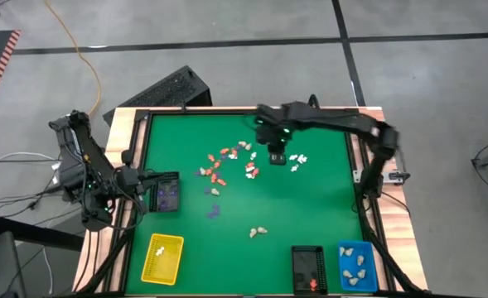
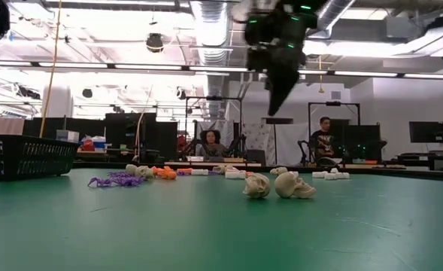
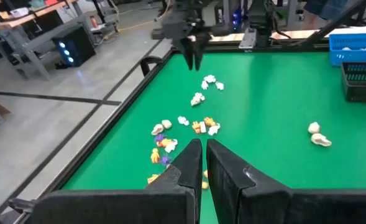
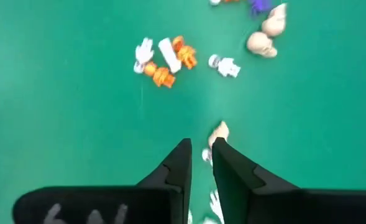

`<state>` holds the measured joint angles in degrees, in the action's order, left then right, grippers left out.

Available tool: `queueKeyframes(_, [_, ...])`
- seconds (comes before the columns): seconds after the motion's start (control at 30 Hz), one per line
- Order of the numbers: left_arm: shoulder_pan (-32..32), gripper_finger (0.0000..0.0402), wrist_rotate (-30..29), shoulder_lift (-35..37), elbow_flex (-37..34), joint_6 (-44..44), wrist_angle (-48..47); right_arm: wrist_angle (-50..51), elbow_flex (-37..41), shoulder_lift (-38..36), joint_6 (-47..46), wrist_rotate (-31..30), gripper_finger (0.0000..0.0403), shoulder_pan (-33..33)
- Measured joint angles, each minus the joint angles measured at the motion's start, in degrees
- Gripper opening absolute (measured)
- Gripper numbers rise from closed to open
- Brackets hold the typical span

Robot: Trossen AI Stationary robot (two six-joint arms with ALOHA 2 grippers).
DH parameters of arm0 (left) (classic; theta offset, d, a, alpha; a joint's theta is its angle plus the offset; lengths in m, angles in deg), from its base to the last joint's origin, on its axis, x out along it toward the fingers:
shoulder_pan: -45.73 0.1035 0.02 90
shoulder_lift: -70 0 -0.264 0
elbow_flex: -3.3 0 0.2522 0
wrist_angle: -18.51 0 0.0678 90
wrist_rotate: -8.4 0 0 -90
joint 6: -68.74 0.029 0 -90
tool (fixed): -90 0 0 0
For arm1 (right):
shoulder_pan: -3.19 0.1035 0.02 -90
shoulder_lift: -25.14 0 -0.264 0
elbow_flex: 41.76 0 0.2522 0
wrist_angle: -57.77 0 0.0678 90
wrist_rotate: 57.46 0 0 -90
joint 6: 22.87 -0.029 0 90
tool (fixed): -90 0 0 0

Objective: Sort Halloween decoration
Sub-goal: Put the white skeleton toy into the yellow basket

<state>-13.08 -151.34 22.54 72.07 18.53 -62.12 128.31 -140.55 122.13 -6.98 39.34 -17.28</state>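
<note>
The Halloween decoration [image 1: 227,161], tiny orange, white, cream and purple figurines, lies scattered over the green mat [image 1: 310,199], mostly in the half far from the yellow tray [image 1: 162,257]. The right gripper [image 1: 276,157] hangs above the mat over that scatter, its fingers drawn narrow; I cannot tell whether they pinch anything. The left gripper [image 1: 148,180], fingers pressed together and empty, waits at the mat's left edge beside a black tray [image 1: 165,195].
</note>
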Motion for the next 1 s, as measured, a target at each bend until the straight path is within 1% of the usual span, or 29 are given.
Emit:
queueKeyframes(0.07, [0.0, 0.0014, -0.7, 0.0, 0.0, 0.0, -0.5, -11.2, 10.8, -6.4, -2.5, -1.6, 0.0082, -0.6])
queueKeyframes(0.13, [0.0, 0.0014, -1.3, 0.0, 0.0, 0.0, -0.9, -23.7, 20.7, -11.2, -4.8, -2.8, 0.0082, -1.1])
queueKeyframes(0.23, [0.0, 0.0014, -1.8, 0.0, 0.0, 0.0, -1.2, -40.2, 33.5, -15.2, -8.0, -3.9, 0.0082, -1.2])
queueKeyframes(0.3, [0.0, 0.0014, -2.4, 0.0, 0.0, -0.6, -1.2, -49.2, 39.9, -17.2, -9.6, -4.4, 0.0082, -1.3])
queueKeyframes(0.37, [0.0, 0.0014, -2.6, 0.0, 0.0, -1.4, -1.2, -54.0, 45.2, -18.5, -11.8, -6.2, 0.0082, -1.5])
queueKeyframes(0.43, [0.0, 0.0014, -2.6, 0.0, 0.0, -1.5, -1.2, -55.6, 49.6, -19.2, -14.2, -7.1, 0.0082, -1.9])
queueKeyframes(0.57, [0.0, 0.0014, -3.7, 0.0, 0.0, -1.3, -1.7, -58.0, 52.7, -21.5, -16.6, -7.1, 0.0082, -1.8])
queueKeyframes(0.67, [0.0, 0.0014, -6.2, 0.0, 0.0, -1.3, -1.9, -57.0, 53.4, -21.7, -15.9, -7.0, 0.0083, -1.8])
queueKeyframes(0.73, [0.0, 0.0014, -7.2, 0.0, 0.0, -1.3, -1.9, -58.3, 53.3, -21.7, -15.1, -7.0, 0.0090, -1.4])
queueKeyframes(0.83, [0.0, 0.0014, -7.2, -0.1, 0.0, -1.3, -1.9, -59.2, 53.3, -20.9, -13.7, -6.9, 0.0119, -0.4])
queueKeyframes(1.0, [0.0, 0.0014, -6.4, -0.1, 0.0, -1.3, -2.0, -62.4, 53.3, -17.3, -11.2, -7.3, 0.0196, 0.8])
